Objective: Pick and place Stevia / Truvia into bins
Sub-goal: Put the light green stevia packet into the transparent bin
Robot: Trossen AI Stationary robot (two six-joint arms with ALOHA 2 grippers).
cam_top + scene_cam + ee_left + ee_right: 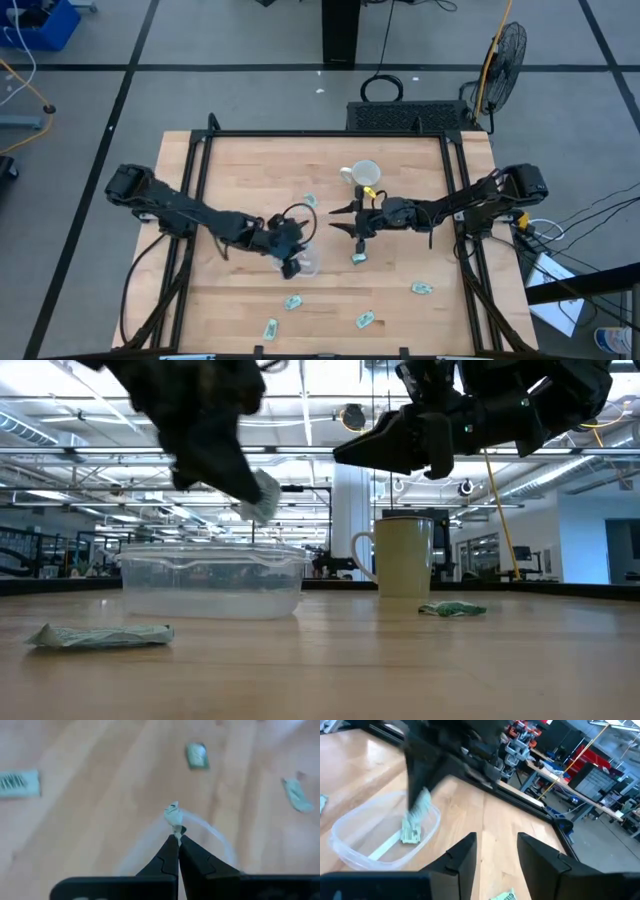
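Your left gripper (176, 836) is clenched on a limp, featherlight packet (173, 815) by its corner, dangling over the clear bin (212, 575). Right gripper (496, 851) hangs spread nearby; pinch flat packets by an edge.

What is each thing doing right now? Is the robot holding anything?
Left gripper: fingers shut on a packet, above the bin.
Held packet: dangling over the bin.
Right gripper: fingers open, empty, above the table.
Bin: upright, no lid, one packet inside.
Mug: upright on the table.
Loose packets: lying flat on the table.
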